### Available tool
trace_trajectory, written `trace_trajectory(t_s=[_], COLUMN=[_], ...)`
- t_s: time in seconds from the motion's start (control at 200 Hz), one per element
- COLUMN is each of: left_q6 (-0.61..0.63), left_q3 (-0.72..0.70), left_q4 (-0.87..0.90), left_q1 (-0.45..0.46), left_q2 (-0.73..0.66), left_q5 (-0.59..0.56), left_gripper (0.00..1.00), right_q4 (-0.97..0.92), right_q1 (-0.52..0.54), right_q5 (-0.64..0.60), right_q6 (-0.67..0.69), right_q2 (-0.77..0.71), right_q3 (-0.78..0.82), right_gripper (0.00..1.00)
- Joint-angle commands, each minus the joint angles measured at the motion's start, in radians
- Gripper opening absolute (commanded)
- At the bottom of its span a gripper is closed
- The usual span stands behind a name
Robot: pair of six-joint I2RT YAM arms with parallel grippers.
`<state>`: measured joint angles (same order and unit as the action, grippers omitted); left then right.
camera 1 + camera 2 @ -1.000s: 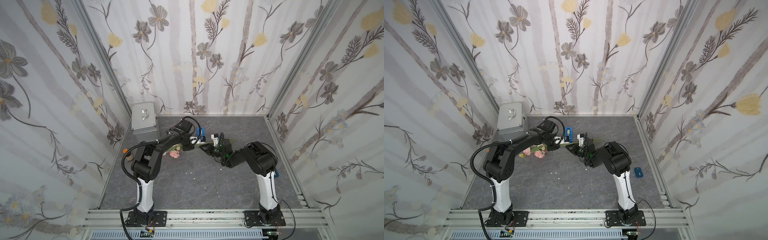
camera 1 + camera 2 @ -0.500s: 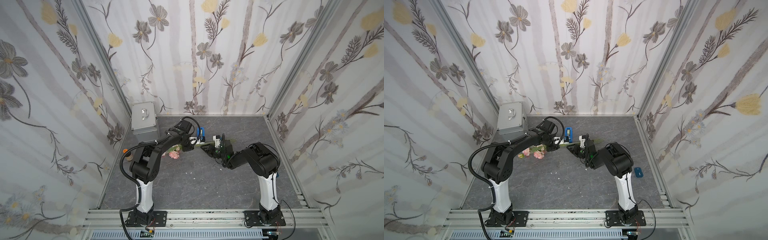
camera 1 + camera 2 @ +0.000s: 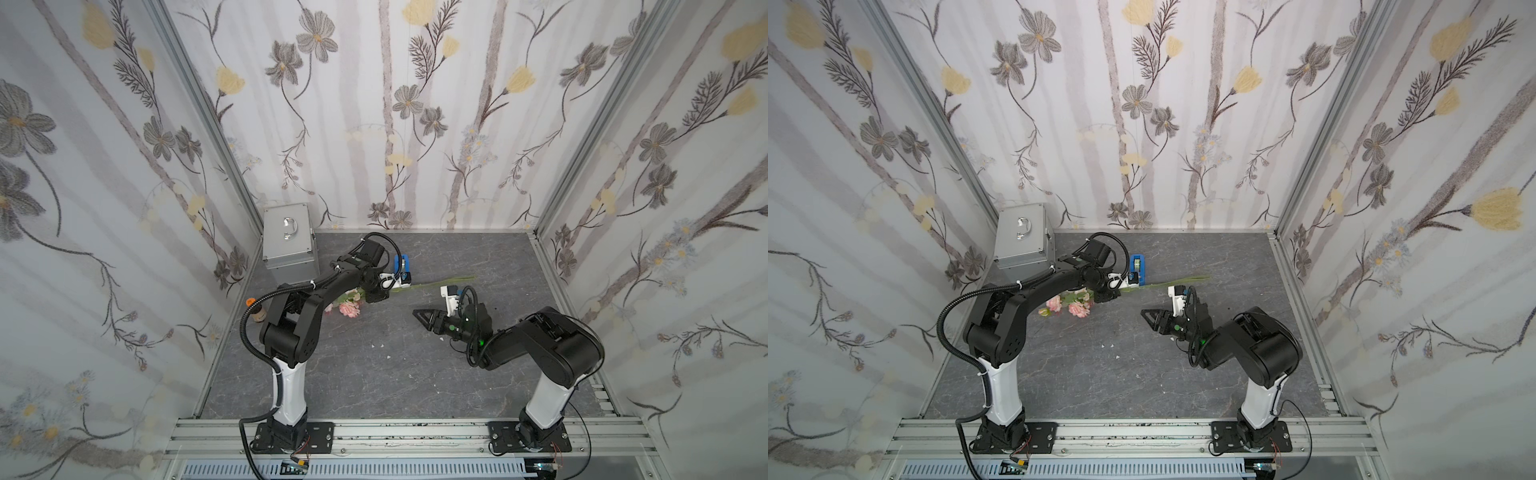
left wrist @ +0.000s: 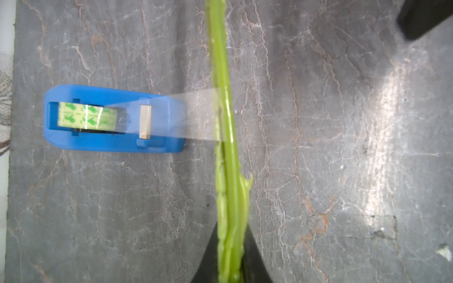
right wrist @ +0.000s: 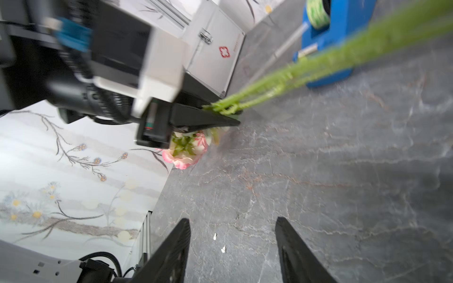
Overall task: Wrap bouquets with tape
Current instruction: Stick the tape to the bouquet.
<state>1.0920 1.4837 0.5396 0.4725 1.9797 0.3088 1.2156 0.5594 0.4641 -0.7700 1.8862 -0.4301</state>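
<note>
The bouquet lies across the back of the floor, its pink flowers [image 3: 348, 309] [image 3: 1077, 307] [image 5: 183, 156] to the left and its long green stems [image 3: 432, 284] [image 3: 1163, 283] [image 4: 221, 73] running right. My left gripper [image 3: 380, 294] [image 3: 1109, 296] [image 4: 231, 235] is shut on the stems near the flowers. The blue tape dispenser [image 3: 401, 264] [image 3: 1137, 266] [image 4: 112, 118] [image 5: 328, 36] stands just behind the stems. A clear strip of tape [image 4: 201, 115] reaches from it onto them. My right gripper [image 3: 419, 316] [image 3: 1147, 315] [image 5: 232, 223] is open and empty, in front of the stems.
A silver case [image 3: 289, 245] [image 3: 1021, 237] [image 5: 215, 56] stands in the back left corner. A brown bottle with an orange cap [image 3: 255, 309] sits by the left wall. Small white scraps [image 3: 380, 345] [image 5: 223, 248] lie on the grey floor mid-table.
My right gripper has opened and drawn back from the stems toward the front. The left gripper has kept its hold on the stems in place.
</note>
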Motion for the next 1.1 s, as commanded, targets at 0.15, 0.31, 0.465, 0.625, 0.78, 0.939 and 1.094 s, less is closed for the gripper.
trace_trajectory(t_s=[0.15, 0.31, 0.465, 0.625, 0.78, 0.939, 1.094], left_q6=[0.014, 0.03, 0.03, 0.028, 0.008, 0.004, 0.003], left_q3=[0.032, 0.036, 0.033, 0.032, 0.052, 0.061, 0.064], left_q4=[0.024, 0.047, 0.045, 0.048, 0.065, 0.079, 0.092], left_q1=[-0.002, -0.002, -0.002, -0.003, -0.005, -0.006, -0.009], left_q2=[0.026, 0.04, 0.04, 0.04, 0.046, 0.046, 0.052], left_q5=[0.045, 0.04, 0.037, 0.044, 0.071, 0.066, 0.072], left_gripper=[0.0, 0.0, 0.0, 0.0, 0.0, 0.0, 0.0], right_q4=[-0.344, -0.5, -0.732, -0.667, -0.826, -0.818, -0.696], right_q1=[0.017, 0.015, 0.015, -0.003, -0.008, 0.007, 0.01], right_q5=[-0.022, 0.018, -0.041, -0.074, -0.08, -0.158, -0.184], right_q6=[0.621, 0.907, 1.269, 1.481, 1.746, 1.898, 1.911], right_q2=[-0.245, -0.372, -0.368, -0.339, -0.28, -0.163, -0.109], right_q3=[-0.062, -0.123, -0.2, -0.18, -0.28, -0.308, -0.34], right_gripper=[0.56, 0.58, 0.55, 0.51, 0.49, 0.44, 0.44])
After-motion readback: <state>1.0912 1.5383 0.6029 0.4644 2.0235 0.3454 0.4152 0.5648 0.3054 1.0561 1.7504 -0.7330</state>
